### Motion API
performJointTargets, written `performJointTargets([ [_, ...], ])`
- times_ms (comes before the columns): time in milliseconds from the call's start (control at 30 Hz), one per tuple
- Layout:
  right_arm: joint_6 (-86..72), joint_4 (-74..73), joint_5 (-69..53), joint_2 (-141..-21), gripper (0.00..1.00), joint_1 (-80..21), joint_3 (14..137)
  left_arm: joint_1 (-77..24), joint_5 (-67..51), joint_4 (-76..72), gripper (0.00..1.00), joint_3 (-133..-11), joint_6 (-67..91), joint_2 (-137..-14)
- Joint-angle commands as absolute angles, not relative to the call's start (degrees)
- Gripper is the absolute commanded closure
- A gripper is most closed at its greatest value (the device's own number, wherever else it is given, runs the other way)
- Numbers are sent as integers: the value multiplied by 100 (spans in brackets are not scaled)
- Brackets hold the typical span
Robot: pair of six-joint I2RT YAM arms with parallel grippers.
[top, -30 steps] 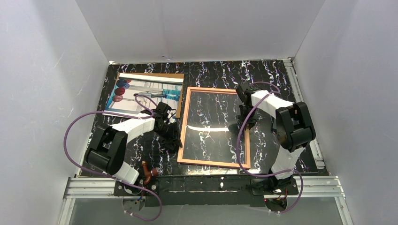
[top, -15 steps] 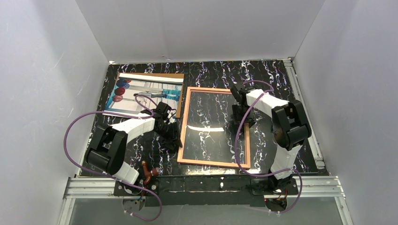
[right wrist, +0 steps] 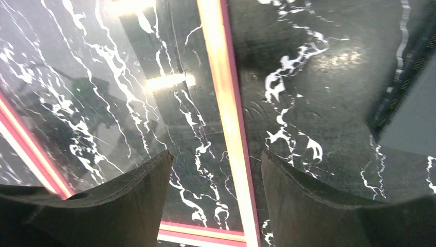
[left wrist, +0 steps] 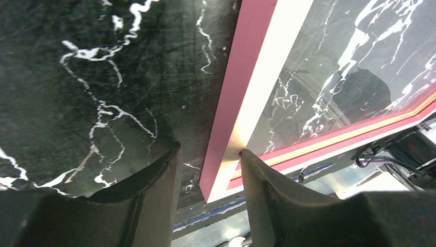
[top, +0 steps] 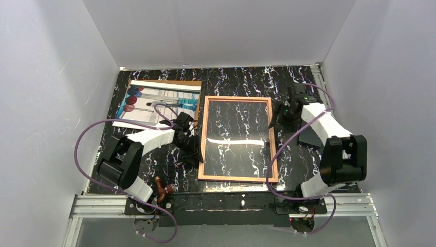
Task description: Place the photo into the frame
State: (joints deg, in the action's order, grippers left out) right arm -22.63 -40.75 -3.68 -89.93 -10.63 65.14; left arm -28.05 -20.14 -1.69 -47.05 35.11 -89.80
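The frame (top: pixel 236 178) lies flat mid-table, copper-orange side up, and the marble shows through its pane. The photo (top: pixel 157 100), teal with red and blue balloons, lies face up at the far left. My left gripper (top: pixel 188 147) stands open astride the frame's left bar (left wrist: pixel 247 92) near its near corner. One fingertip (left wrist: pixel 246 157) touches the bar's inner edge and the other rests on the table, apart from the bar. My right gripper (top: pixel 278 116) hangs open over the frame's right bar (right wrist: pixel 221 77) and holds nothing.
A brown backing board (top: pixel 197 105) lies under the photo and shows along its right side. A dark grey flat sheet (top: pixel 311 137) lies at the right, by the right arm. A small brown object (top: pixel 162 188) sits near the left base. White walls enclose the table.
The right gripper has moved to the right and hangs open over the frame's right bar. The frame has straightened and shifted slightly right. The left gripper followed its left bar.
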Motion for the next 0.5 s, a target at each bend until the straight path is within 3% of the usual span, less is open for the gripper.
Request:
performJointTargets([
  [0, -2409, -3886, -773, -8439, 27, -702, 6323, -3038, -1881, 353, 56, -4772, 3575, -9255],
  [200, -2315, -4137, -687, -8691, 28, -692, 6739, -3192, -1872, 343, 55, -4892, 3580, -9350],
  [467, -2318, -4463, -351, -9628, 30, -1271, 7640, -3184, -1156, 864, 42, -4933, 3316, -8800],
])
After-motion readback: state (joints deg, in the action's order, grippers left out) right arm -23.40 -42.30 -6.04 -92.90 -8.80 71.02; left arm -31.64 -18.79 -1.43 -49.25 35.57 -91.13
